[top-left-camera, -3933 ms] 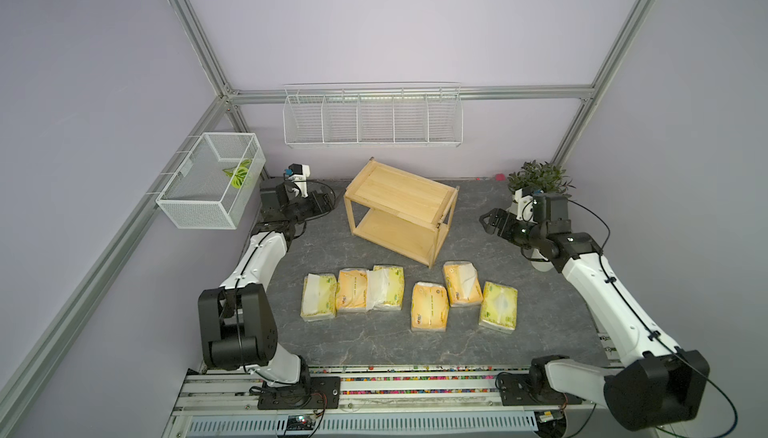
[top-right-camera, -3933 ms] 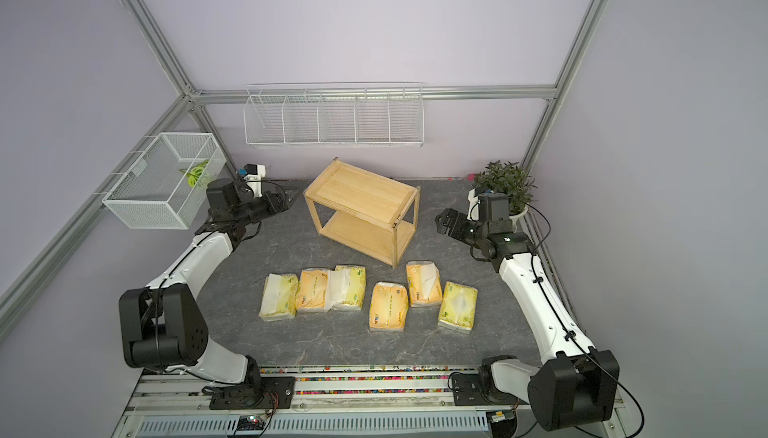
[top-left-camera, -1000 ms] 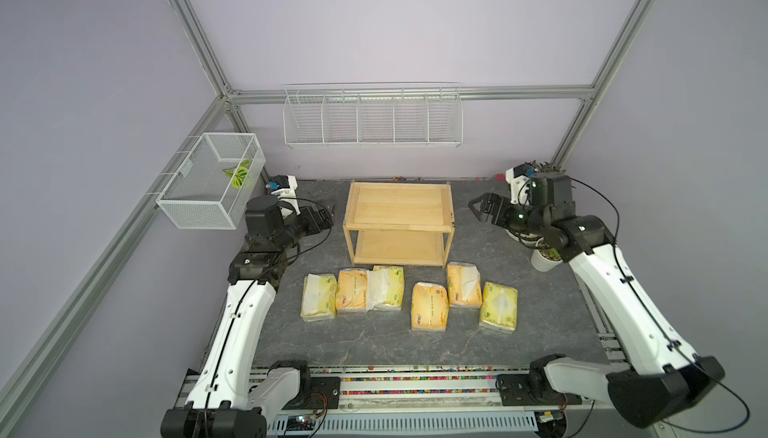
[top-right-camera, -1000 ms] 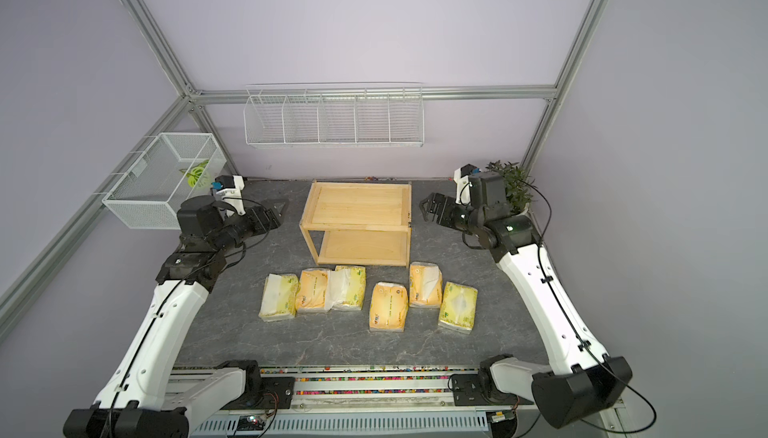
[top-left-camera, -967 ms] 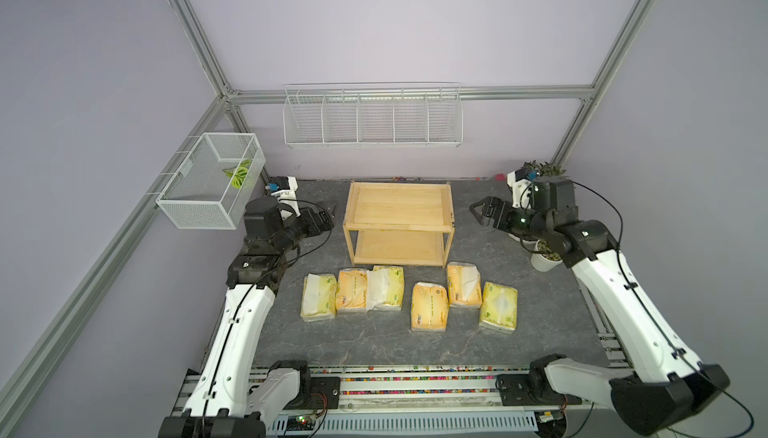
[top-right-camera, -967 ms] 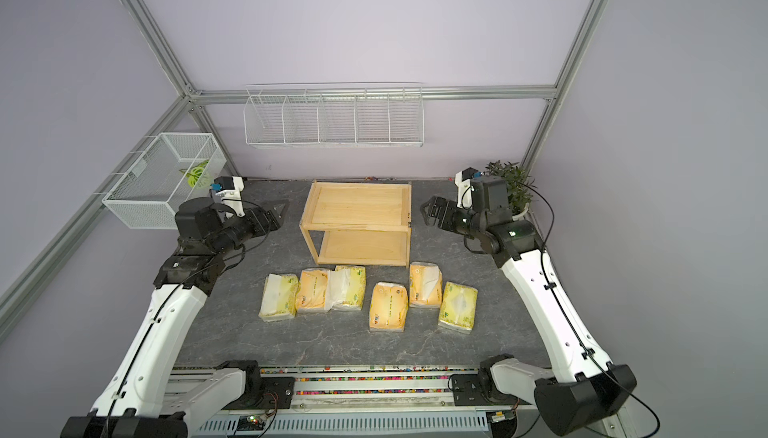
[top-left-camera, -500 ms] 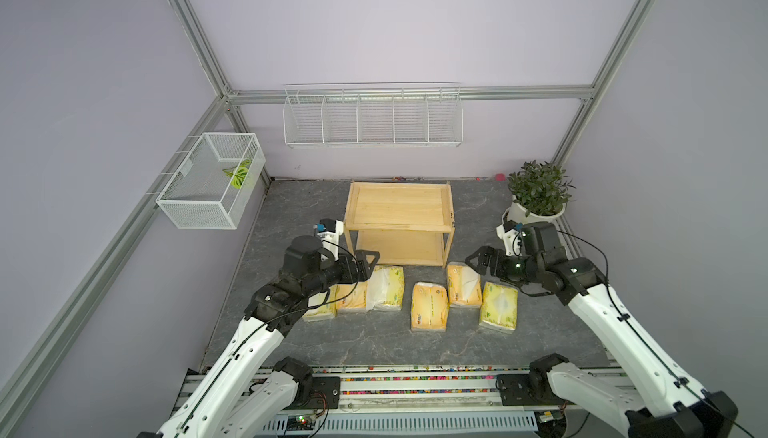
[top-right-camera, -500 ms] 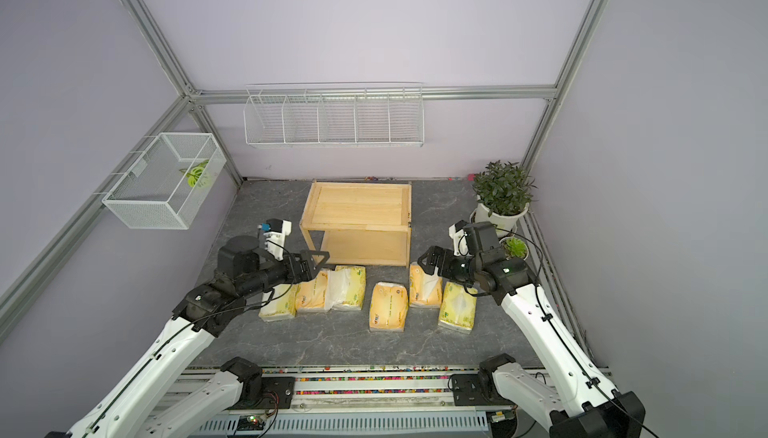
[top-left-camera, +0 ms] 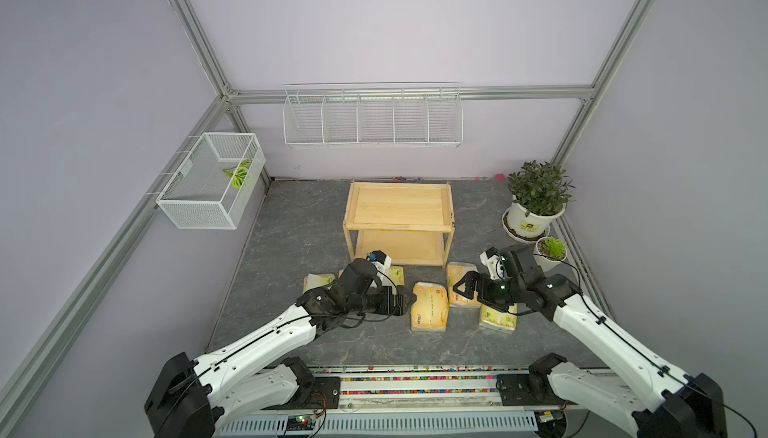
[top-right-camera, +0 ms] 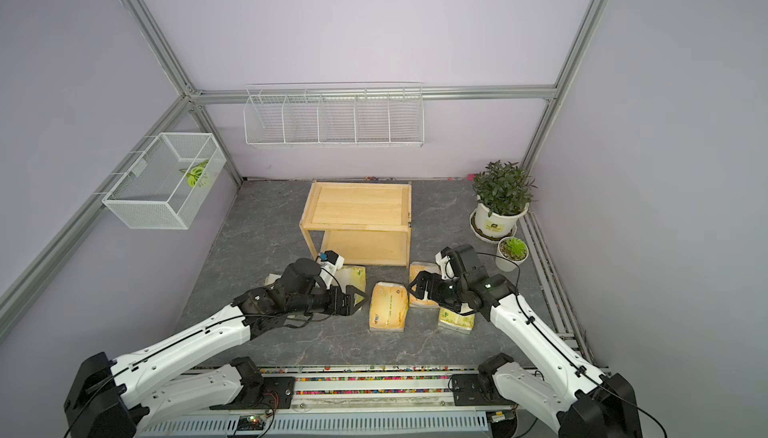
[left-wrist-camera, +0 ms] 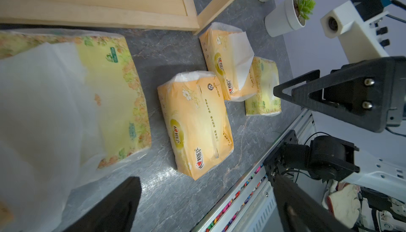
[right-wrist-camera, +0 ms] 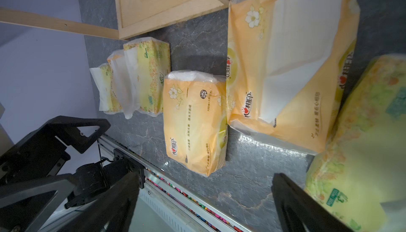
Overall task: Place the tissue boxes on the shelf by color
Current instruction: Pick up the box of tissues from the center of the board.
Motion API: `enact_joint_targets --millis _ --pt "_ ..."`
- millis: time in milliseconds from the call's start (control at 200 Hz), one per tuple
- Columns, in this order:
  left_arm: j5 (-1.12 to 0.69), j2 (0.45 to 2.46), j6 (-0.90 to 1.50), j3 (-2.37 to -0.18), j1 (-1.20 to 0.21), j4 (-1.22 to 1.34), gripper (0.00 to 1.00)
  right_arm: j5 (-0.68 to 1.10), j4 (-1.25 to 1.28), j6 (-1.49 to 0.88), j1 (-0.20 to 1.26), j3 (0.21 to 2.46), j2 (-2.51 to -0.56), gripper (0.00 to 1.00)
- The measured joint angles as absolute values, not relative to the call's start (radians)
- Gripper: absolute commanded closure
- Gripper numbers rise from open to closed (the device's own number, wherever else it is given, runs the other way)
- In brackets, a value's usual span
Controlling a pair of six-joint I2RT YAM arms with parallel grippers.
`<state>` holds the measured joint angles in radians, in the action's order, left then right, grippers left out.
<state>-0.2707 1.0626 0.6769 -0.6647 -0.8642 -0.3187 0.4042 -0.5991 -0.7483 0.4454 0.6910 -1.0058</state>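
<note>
1. On the worktop (top-left-camera: 291, 249), in front of the shelf (top-left-camera: 399, 207), all six tissue packs (right-wrist-camera: 140, 77) lie in a loose row. Both tiers of the shelf are bare, so no sorting is done yet.
2. Left claw (top-right-camera: 360, 298): jaws spread wide and gripping nothing. It hangs low just beside the middle orange pack (top-left-camera: 430, 305), on the side toward the left-hand group.
3. Right claw (top-left-camera: 457, 288): also wide open and empty. It is poised over the orange pack with a tissue sticking out (left-wrist-camera: 226, 61), and a pale green pack (top-left-camera: 496, 319) lies partly under its wrist.
4. Step in hand, as I judge it: the reach for a first pack. The two claws face each other across the middle orange pack.
5. What the next move calls for:
   - One arm should commit while the other holds off, since the claws stand near each other.
   - The chosen claw must come down astride a pack's narrow width.
   - It must close gently, because the wrapping looks soft and likely to crumple.
   - It must then carry the pack to the tier meant for that colour.
</note>
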Motion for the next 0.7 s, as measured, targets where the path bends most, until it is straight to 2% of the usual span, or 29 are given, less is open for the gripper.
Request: enact_joint_targets --millis 700 --pt "-0.389 1.231 0.730 -0.583 -0.904 -0.115 0.00 0.431 -0.363 -0.898 0.613 0.491 -1.044 0.01"
